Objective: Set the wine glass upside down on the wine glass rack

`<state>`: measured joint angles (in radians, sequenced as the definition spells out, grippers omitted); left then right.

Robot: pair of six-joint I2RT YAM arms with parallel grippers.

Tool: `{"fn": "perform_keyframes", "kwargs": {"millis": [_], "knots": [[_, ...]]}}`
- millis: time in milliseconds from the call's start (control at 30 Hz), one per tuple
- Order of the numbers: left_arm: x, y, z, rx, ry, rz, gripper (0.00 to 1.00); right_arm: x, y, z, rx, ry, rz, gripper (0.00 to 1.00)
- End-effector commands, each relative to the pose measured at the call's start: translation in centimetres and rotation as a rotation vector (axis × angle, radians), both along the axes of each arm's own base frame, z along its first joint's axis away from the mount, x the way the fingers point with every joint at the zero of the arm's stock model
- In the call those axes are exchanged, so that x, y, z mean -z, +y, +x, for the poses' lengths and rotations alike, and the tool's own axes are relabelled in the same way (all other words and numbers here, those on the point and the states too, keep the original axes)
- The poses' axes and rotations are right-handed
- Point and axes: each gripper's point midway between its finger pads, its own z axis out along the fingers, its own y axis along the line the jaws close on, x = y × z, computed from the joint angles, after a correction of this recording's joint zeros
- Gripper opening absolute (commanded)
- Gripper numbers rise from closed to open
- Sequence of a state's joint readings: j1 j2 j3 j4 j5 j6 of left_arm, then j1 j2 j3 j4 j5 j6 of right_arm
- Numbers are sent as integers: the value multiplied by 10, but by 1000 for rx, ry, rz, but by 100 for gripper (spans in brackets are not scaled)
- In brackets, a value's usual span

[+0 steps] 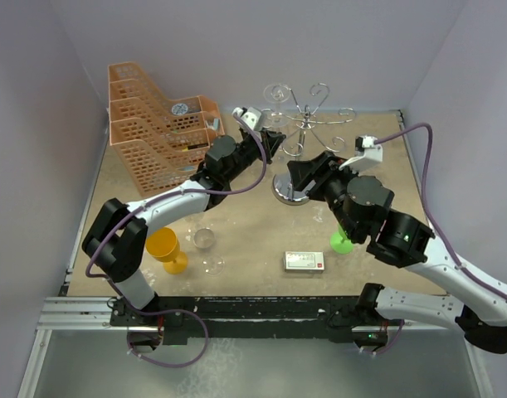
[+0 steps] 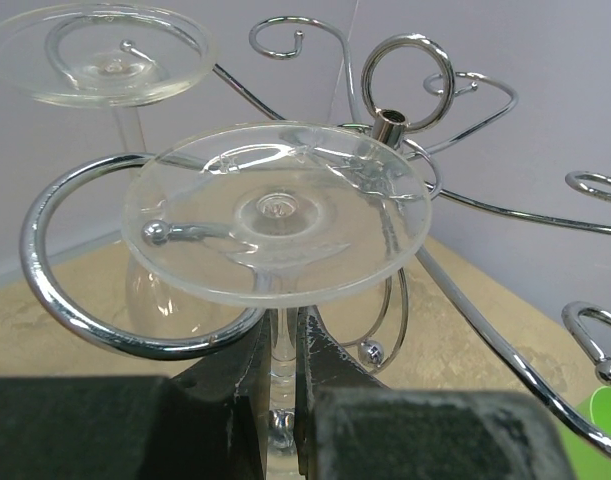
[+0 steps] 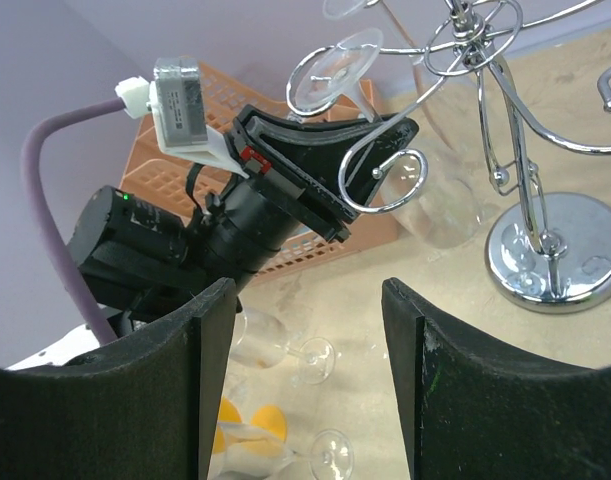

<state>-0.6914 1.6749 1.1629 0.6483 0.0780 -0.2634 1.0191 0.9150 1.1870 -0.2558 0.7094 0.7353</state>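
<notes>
orange basket (image 1: 149, 133) back-left | yellow goblet (image 1: 163, 245) front-left | green object (image 1: 342, 242) right | flat box (image 1: 304, 262) front-centre

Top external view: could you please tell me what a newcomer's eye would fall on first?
The shiny wine glass rack stands at back centre, where the left pincer is shut on the stem of an upturned wine glass, foot uppermost beside a curled arm. An orange lattice basket fills the back left corner.

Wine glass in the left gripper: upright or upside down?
Upside down: the wine glass shows its foot on top, stem pinched below by the shut left gripper.
</notes>
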Motion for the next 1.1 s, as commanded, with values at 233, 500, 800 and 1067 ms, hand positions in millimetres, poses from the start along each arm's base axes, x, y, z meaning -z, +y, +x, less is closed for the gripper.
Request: {"fn": "perform_keyframes", "kwargs": {"millis": [233, 500, 800, 1067], "knots": [[-40, 14, -17, 128, -191, 21, 0, 5, -2, 5, 39, 14, -10, 63], [-42, 13, -25, 233, -243, 54, 0, 15, -3, 9, 78, 65, -48, 62], [-39, 14, -23, 294, -266, 92, 0, 19, 0, 12, 81, 72, -62, 61], [-37, 19, -8, 285, -275, 149, 3, 20, 2, 12, 73, 73, -61, 61]]}}
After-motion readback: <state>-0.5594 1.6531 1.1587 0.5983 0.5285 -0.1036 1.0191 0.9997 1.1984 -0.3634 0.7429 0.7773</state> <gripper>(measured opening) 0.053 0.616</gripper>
